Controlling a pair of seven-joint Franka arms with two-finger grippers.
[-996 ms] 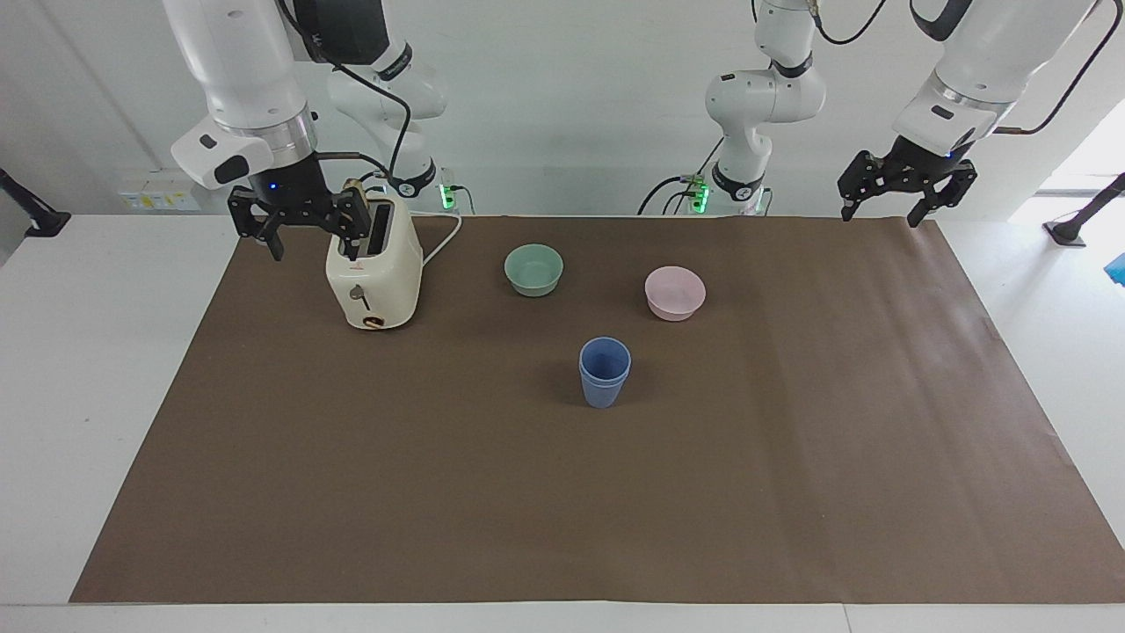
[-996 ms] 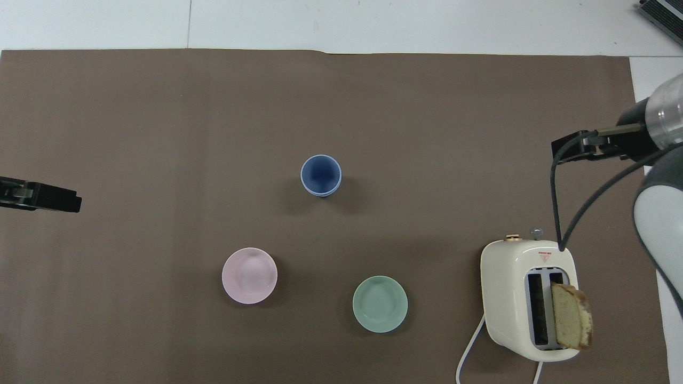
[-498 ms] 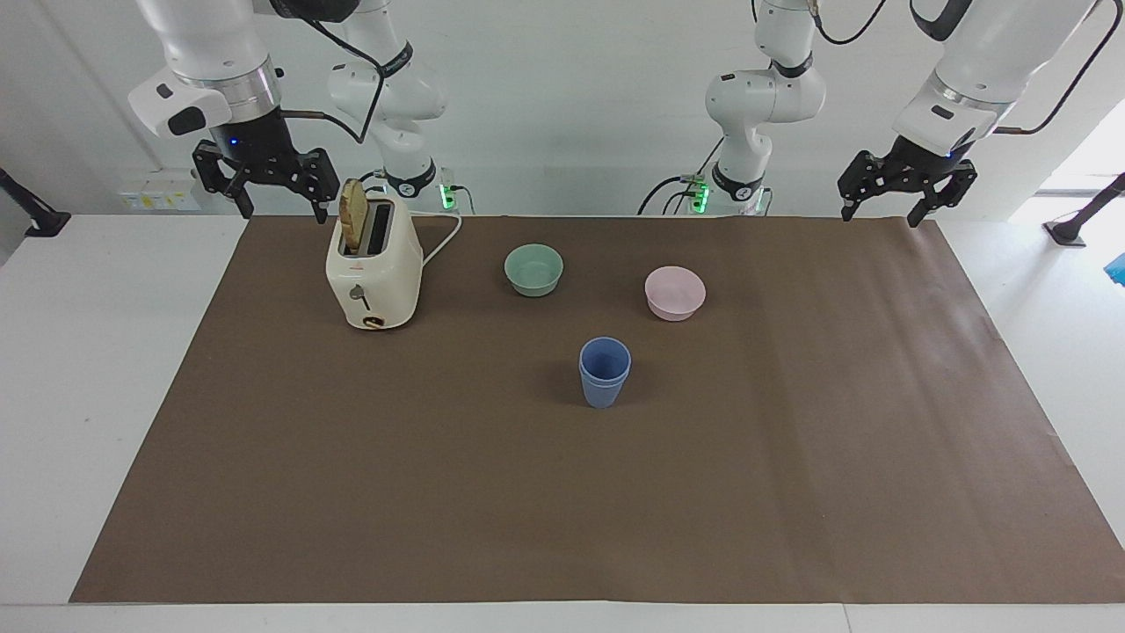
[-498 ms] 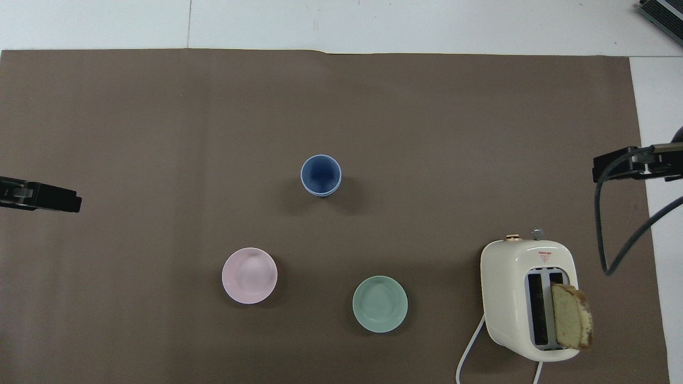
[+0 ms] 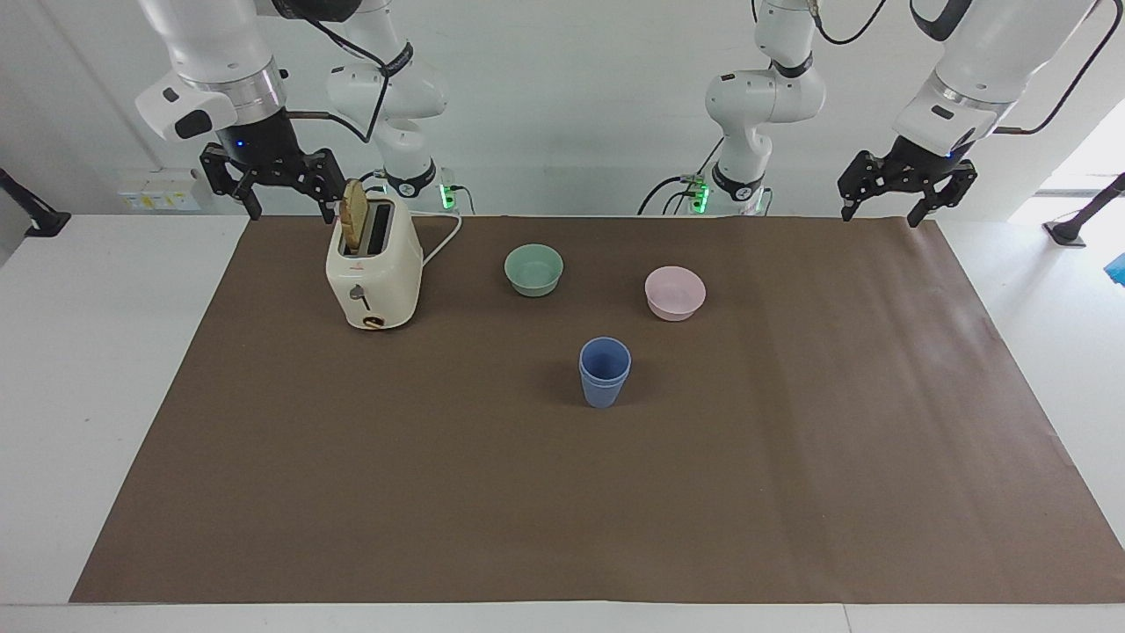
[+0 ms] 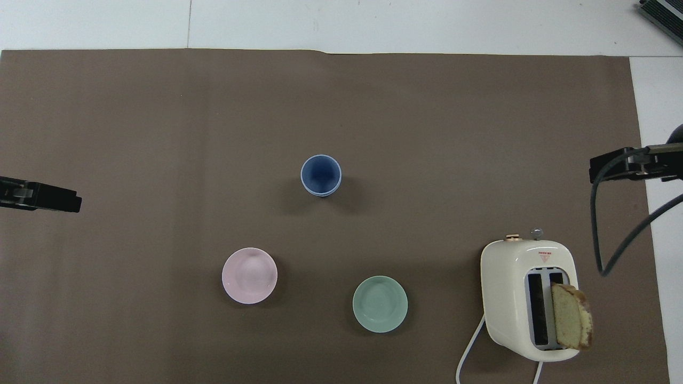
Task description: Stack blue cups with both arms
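1. Blue cups (image 5: 605, 373) already nested one inside the other, standing upright on the brown mat (image 5: 562, 492) farther from the robots than the pink bowl (image 5: 674, 293); a double rim visible in the overhead view (image 6: 320, 175).
2. By the look of it, stacking done; nothing left but a pull-back of both arms to rest.
3. Left claw (image 5: 907, 186) raised over the mat's corner at the left arm's end, well apart from the pink bowl, fingers spread wide, nothing between them.
4. Right claw (image 5: 272, 180) raised just beside the toaster (image 5: 373, 272), on the side away from the pink bowl, fingers likewise spread and holding nothing.
5. Any further move, if called for: a lift clear of the toaster and its slice of bread (image 5: 354, 214), no brush against either.
6. Green bowl (image 5: 533, 269) between toaster and pink bowl, untouched; white cord (image 5: 442, 241) trailing from the toaster toward the robots.
7. Cut off in the overhead view: only a black tip of the left claw (image 6: 40, 195) at one edge, only a black bar and a looping cable of the right claw (image 6: 624, 165) at the other.
8. Hard to make out: how deep the inner cup sits in the outer; base of the inner cup hidden.
9. Upper parts of both arms out of the facing view.
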